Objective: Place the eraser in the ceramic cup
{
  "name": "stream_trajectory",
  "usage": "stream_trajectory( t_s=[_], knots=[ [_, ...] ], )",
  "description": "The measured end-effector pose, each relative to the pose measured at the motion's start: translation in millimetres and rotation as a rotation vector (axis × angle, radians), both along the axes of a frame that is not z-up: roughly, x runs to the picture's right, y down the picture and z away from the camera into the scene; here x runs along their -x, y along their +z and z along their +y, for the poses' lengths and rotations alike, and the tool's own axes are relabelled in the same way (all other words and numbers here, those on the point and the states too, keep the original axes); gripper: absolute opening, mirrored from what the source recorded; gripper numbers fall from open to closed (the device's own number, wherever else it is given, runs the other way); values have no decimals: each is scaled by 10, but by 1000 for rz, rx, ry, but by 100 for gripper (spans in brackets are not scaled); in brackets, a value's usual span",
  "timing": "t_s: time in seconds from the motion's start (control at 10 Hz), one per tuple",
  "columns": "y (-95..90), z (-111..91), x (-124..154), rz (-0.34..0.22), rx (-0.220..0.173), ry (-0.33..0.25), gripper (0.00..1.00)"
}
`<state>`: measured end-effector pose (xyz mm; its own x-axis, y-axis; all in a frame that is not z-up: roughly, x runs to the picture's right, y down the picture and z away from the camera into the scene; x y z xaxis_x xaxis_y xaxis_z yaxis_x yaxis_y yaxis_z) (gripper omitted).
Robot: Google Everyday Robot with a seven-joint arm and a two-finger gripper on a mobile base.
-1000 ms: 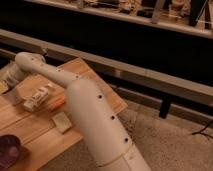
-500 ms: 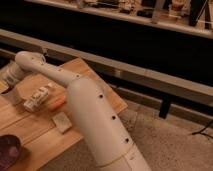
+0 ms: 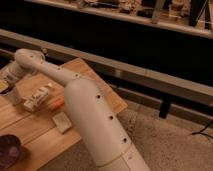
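Note:
The white arm reaches from the lower right across the wooden table (image 3: pixel 95 87) to the far left. My gripper (image 3: pixel 5 82) is at the left edge of the camera view, partly cut off. It sits just above and beside a small pale cup (image 3: pixel 12 95) standing on the table. A pale rectangular eraser (image 3: pixel 62 121) lies flat on the table near the front, beside the arm's thick link and well to the right of the cup.
A white packet-like object (image 3: pixel 37 97) and a small orange item (image 3: pixel 57 104) lie between the cup and the eraser. A dark purple bowl (image 3: pixel 7 150) sits at the lower left. A dark counter edge (image 3: pixel 150 75) runs behind the table, and speckled floor (image 3: pixel 170 140) lies to the right.
The wrist end of the arm has edged slightly toward the left edge. The things on the table have not moved.

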<state>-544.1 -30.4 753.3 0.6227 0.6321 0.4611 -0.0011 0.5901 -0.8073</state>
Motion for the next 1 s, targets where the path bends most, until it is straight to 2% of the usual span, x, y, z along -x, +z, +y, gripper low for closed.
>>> stream_trajectory(
  t_s=[0.1,0.3,0.5,1.0],
  knots=[
    [-67,-123,-23,7,-6,-29,80],
    [-328,-389,-58,44,-14,-96,80],
    [-481,-525,-99,66,-19,-122,80],
    [-497,-547,-112,71,-20,-125,80]
  ],
)
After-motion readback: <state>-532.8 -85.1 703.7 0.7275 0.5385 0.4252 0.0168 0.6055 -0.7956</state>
